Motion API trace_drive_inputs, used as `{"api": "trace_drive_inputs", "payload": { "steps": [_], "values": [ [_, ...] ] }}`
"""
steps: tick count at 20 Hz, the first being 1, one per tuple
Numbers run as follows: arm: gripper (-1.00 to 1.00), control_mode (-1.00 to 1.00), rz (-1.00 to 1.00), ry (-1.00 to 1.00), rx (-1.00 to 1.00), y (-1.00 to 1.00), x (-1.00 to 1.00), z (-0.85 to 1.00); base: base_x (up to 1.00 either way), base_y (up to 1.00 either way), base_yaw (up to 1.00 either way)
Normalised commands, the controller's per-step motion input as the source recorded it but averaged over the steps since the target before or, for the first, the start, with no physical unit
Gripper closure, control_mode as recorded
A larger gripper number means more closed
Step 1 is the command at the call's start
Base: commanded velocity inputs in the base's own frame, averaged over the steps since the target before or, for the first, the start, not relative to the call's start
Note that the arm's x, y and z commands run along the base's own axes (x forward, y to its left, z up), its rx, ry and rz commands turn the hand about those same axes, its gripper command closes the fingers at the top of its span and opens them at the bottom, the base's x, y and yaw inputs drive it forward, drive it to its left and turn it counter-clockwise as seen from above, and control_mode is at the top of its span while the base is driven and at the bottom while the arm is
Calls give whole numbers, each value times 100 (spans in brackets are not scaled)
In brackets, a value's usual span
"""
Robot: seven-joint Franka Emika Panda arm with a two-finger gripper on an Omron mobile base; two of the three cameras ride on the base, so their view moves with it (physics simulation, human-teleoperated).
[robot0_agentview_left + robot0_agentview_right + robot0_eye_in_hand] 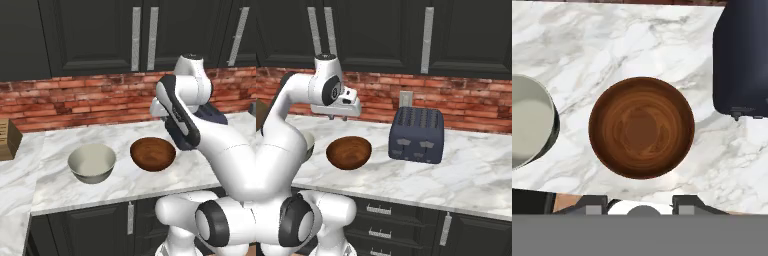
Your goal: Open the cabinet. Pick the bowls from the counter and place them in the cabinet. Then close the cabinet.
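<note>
The tall black cabinet (100, 35) hangs shut above the brick wall, its two long silver bar handles (144, 38) side by side; the handles (322, 31) rise behind my arm. On the white marble counter (125, 187) stand the cream-white bowl (92, 162) and, to its right, the reddish-brown wood bowl (153, 153). My gripper (338, 118) hovers above the wood bowl (349, 152), pointing down, open and holding nothing. In the hand view the wood bowl (642, 127) lies straight below the gripper (641, 206), with the cream bowl (529, 127) at the left edge.
A dark blue toaster (417, 134) stands right of the wood bowl, close to it. A wooden block (7, 140) sits at the far left of the counter. More dark cabinets (471, 35) flank the tall one; drawers (386, 220) run under the counter.
</note>
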Motion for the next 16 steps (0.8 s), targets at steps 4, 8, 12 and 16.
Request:
{"api": "trace_drive_inputs", "payload": {
  "steps": [4,8,12,16],
  "values": [
    [-100,-100,2,-19,-6,21,-9,6,0,0,0],
    [-100,-100,4,-54,-6,11,-53,31,0,0,0],
    [-100,-100,0,-63,-2,0,-64,39,0,0,0],
    [-100,-100,0,-54,0,0,-58,34,0,0,0]
  ]
}}
